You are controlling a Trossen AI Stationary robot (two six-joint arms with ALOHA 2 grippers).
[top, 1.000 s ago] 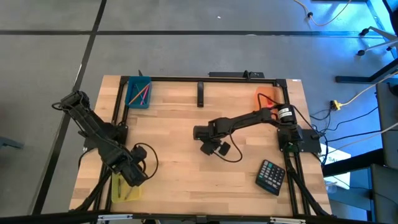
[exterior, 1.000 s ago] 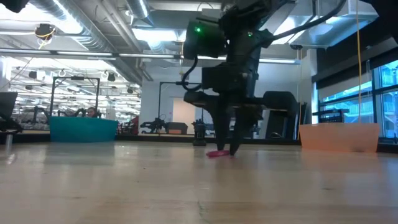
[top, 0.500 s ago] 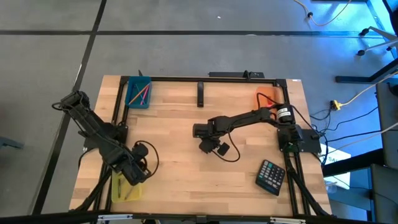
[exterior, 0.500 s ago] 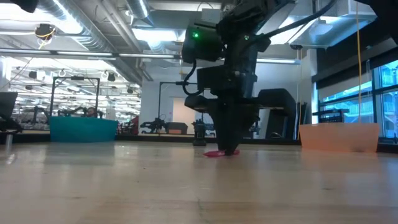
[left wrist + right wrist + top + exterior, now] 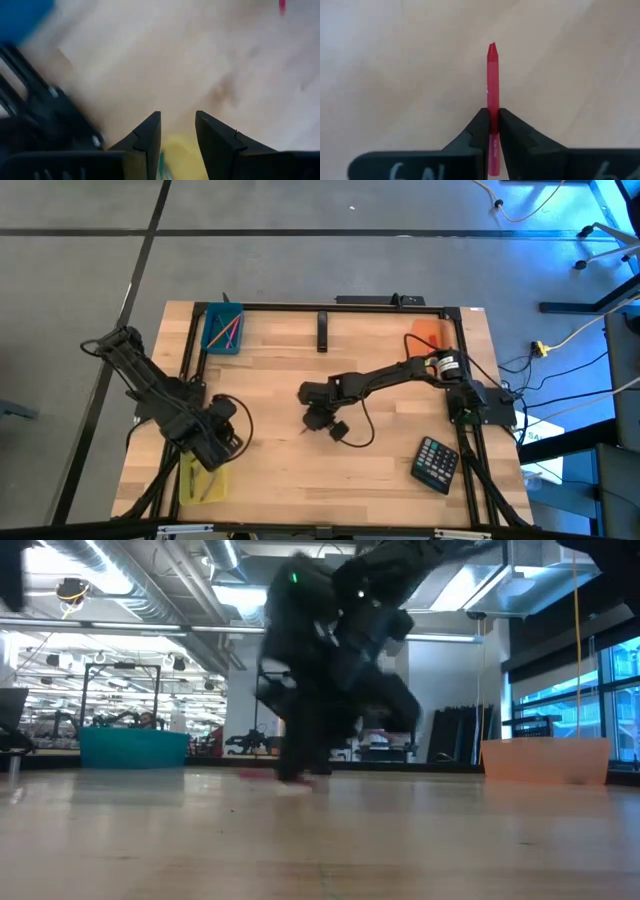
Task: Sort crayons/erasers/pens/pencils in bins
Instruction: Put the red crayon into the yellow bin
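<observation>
The right gripper (image 5: 493,122) is squeezed tight on a red crayon (image 5: 493,85), with both fingers pressed flat against its sides. It grips the crayon near the middle, so the stick pokes out on both sides with the pointy tip leading. That way of holding probably keeps the crayon straight and makes it easy to drop tip-first into a bin. In the high view this right gripper (image 5: 315,418) sits over the middle of the wooden table (image 5: 280,370), with nothing else lying close by. The teal-blue bin (image 5: 222,328) waits at the far left corner and has some coloured sticks in it. The orange bin (image 5: 427,332) is at the far right corner, and the yellow bin (image 5: 203,480) is at the near left. The left gripper (image 5: 177,132) hangs above that yellow bin with its fingers apart and nothing between them. A black calculator (image 5: 437,463) rests near the right edge, away from everything.
</observation>
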